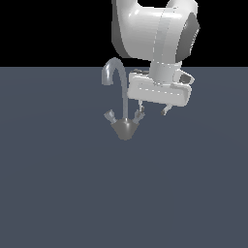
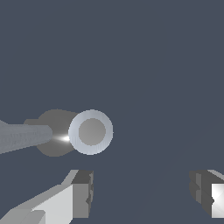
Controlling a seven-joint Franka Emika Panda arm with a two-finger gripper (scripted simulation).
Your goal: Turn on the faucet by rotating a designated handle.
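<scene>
The faucet (image 1: pixel 124 127) is a small grey tap with a dark cone base, a tall hooked spout (image 1: pixel 115 72) and two stubby angled handles, one on the exterior view's left (image 1: pixel 109 115) and one on its right (image 1: pixel 139 116). My gripper (image 1: pixel 153 109) hangs open and empty just to the right of the spout. One fingertip (image 1: pixel 141 107) is right above the right handle. In the wrist view the open gripper (image 2: pixel 142 192) sits beside the dark base (image 2: pixel 54 146), the spout (image 2: pixel 22 136) and a pale round end face (image 2: pixel 91 132), apparently that handle seen end-on.
The faucet stands on a flat blue-grey floor (image 1: pixel 58 193) that fills the scene. The white arm body (image 1: pixel 155 29) rises behind and above the faucet. Nothing else shows.
</scene>
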